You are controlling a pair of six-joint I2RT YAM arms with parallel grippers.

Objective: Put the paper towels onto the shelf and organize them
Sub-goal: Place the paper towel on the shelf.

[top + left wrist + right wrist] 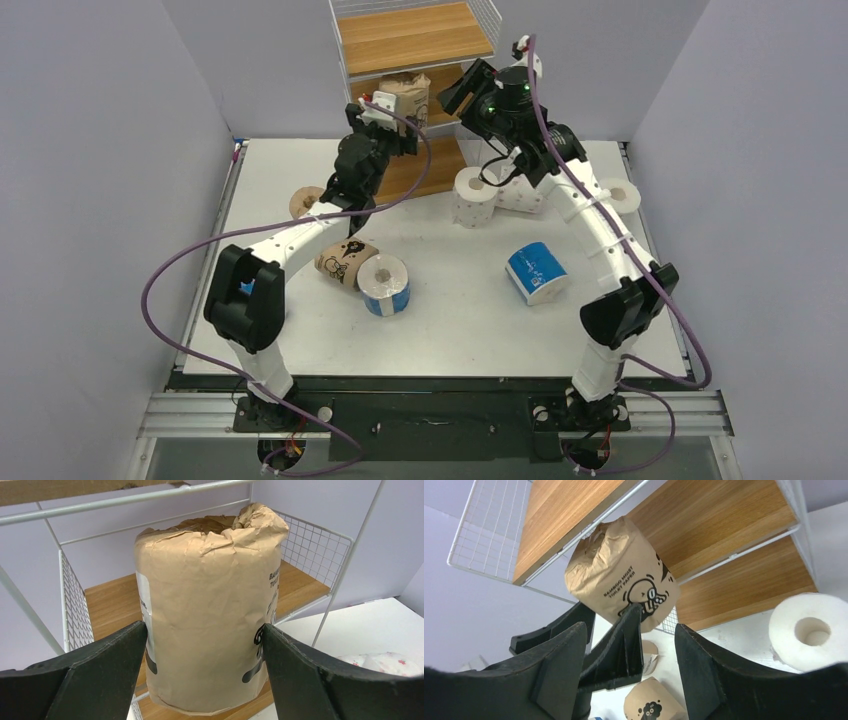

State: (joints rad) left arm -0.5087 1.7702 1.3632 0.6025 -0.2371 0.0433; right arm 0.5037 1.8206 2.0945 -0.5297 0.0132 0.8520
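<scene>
The shelf [415,35] of wooden boards in a white wire frame stands at the table's back. A tan-wrapped toilet paper roll [410,95] stands upright at the front of its middle board [110,605]. My left gripper [395,108] is shut on that roll [207,580], both pads pressing its sides. My right gripper [462,92] hangs just right of it, open, with nothing between its fingers [704,670]. In the right wrist view the held roll [619,575] sits by the shelf [704,520].
On the table lie two white rolls [475,197] [525,195] by the shelf foot, a third white one [622,197] at the right, two blue rolls [385,283] [537,272], and two tan rolls [340,262] [305,200] under the left arm.
</scene>
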